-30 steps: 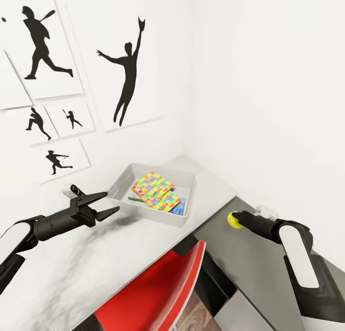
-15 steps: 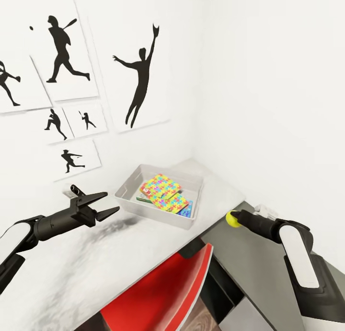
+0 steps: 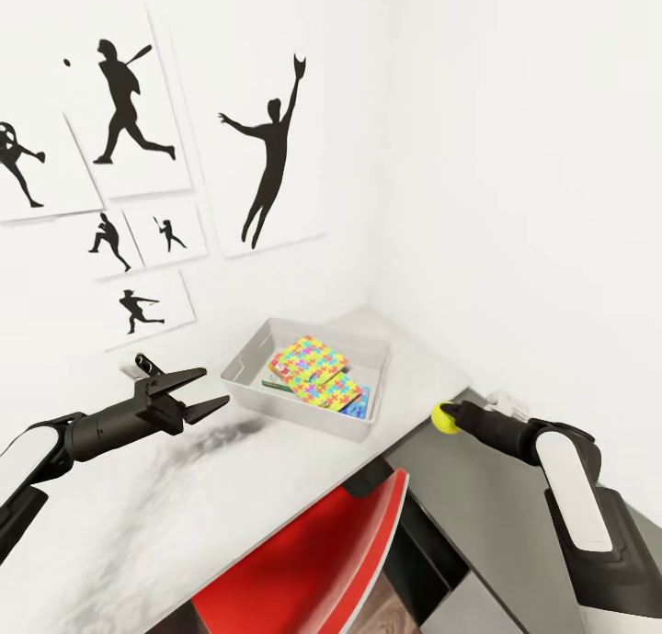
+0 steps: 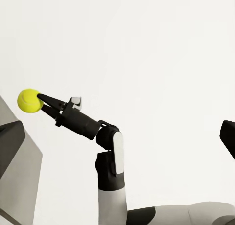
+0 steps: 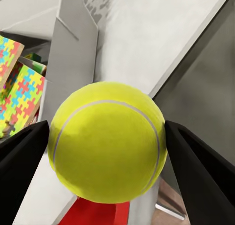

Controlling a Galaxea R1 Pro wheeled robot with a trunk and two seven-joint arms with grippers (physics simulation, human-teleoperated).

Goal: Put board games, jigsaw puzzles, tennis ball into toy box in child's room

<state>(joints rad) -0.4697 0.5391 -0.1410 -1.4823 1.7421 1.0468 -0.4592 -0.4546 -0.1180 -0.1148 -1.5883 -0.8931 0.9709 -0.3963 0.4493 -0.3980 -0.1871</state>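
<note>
My right gripper (image 3: 450, 417) is shut on the tennis ball (image 3: 445, 418), a small yellow-green ball held above the table's right end, a short way right of the toy box. In the right wrist view the tennis ball (image 5: 108, 141) sits between the two black fingers (image 5: 24, 151). The toy box (image 3: 239, 388), a pale grey tub on the table (image 3: 184, 496), holds two jigsaw puzzles (image 3: 313, 366) with a green-and-white board game (image 3: 274, 383) and a blue one (image 3: 360, 402) partly under them. My left gripper (image 3: 216, 388) hangs open and empty just left of the tub. In the left wrist view the tennis ball (image 4: 29, 100) shows at the right arm's tip.
A red chair back (image 3: 322, 560) stands against the table's front edge. White walls meet in a corner behind the tub, with black baseball-player pictures (image 3: 267, 147) on the left wall. A dark grey surface (image 3: 478, 515) lies under my right arm.
The head view has swung left, so the pictures and tub sit further right in it. My right gripper with the ball shows slightly higher and further left. The left gripper holds its place.
</note>
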